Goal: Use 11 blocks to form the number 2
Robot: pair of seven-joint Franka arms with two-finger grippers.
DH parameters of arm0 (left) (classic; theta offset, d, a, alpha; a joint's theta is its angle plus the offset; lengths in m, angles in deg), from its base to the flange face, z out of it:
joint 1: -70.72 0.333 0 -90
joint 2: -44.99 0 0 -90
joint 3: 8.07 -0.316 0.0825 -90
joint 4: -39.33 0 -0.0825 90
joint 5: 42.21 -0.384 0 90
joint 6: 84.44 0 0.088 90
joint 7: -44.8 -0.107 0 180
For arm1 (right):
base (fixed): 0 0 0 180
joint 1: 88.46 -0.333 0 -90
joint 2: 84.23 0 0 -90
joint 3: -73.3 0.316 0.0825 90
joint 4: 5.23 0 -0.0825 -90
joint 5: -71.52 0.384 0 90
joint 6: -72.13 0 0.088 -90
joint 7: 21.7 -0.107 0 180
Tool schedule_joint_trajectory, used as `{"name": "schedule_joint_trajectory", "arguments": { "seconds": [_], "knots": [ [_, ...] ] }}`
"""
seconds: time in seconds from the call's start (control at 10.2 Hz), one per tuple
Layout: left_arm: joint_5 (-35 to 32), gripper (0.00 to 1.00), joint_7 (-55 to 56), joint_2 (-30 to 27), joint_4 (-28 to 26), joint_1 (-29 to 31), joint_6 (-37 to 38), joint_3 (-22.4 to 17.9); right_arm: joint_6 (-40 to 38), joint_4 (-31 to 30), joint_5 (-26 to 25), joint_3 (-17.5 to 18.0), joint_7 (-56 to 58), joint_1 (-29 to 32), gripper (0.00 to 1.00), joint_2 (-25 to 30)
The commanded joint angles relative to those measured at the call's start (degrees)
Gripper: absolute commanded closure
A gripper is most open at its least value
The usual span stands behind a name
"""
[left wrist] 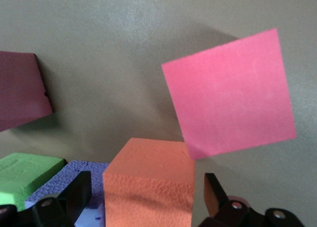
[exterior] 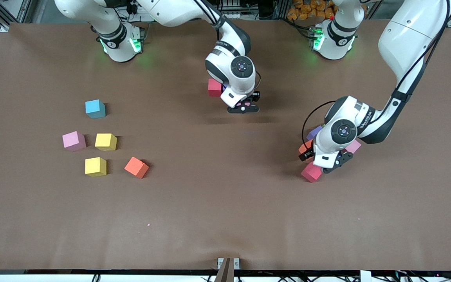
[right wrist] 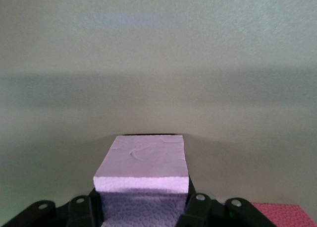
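Two grippers at work, the digit 2 barely begun.
Five loose matte cubes (exterior: pixel 95 166) lie toward the right arm's end; the left gripper (left wrist: pixel 143 195) hangs spread astride an orange foam cube (left wrist: pixel 148 187); the right gripper (right wrist: pixel 143 207) pinches a pale purple cube (right wrist: pixel 143 162) beside a red cube (exterior: pixel 214 87), likely to seat it.

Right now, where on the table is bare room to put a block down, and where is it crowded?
Free: the wide bare strip of table nearest the front camera, and the middle between the orange block and the red block. Crowded: the block cluster under the left gripper, and the loose blocks around the yellow block. The right gripper holds a pale purple block.
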Motion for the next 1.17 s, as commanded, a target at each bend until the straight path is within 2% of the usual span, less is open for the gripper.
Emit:
{"name": "schedule_joint_trajectory", "arguments": {
  "seconds": [0.0, 0.1, 0.2, 0.29, 0.39, 0.49, 0.88, 0.98, 1.07],
  "knots": [
    [-1.61, 0.07, -0.45, 0.76, 0.12, 0.02, 0.14, 0.54, -0.01, 1.1, 0.21, -0.47, -1.17, -0.87, 0.91, -0.87],
    [-1.61, 0.18, -0.45, 0.85, 0.12, -0.07, 0.14, 0.8, -0.1, 0.92, 0.21, -0.47, -1.17, -0.87, 0.91, -0.87],
    [-1.61, 0.41, -0.45, 0.5, 0.12, -0.07, 0.23, 1.07, -0.19, 0.66, 0.29, -0.47, -1.17, -0.87, 0.89, -0.87],
    [-1.61, 0.6, -1.75, 0.15, 0.21, 0.01, 0.23, 1.33, -0.28, 0.31, 0.3, -0.47, -1.17, -0.87, 0.88, -0.78],
    [-1.61, 0.66, -3.24, 0.06, 0.47, 0.36, 0.23, 1.42, -0.19, -0.04, 0.3, -0.47, -1.17, -1.39, 0.88, -0.78],
    [-1.61, 0.71, -4.39, -0.55, 0.82, 0.28, 0.32, 1.51, -0.19, -0.4, 0.21, -0.47, -1.17, -1.39, 0.88, -0.69],
    [-1.43, 0.69, -6.59, -0.82, 2.67, 0.72, 0.58, 6.07, -0.45, -0.75, 0.47, -0.38, -1.26, -1.48, 0.85, -0.43],
    [-1.34, 0.68, -6.6, -0.82, 3.28, 0.72, 0.58, 7.3, -0.54, -0.75, 0.47, -0.38, -1.17, -1.65, 0.77, -0.43],
    [-1.34, 0.68, -6.69, -0.82, 3.37, 0.72, 0.58, 8.44, -0.71, -0.75, 0.38, -0.47, -1.17, -1.74, 0.41, -0.43]
  ]
}}
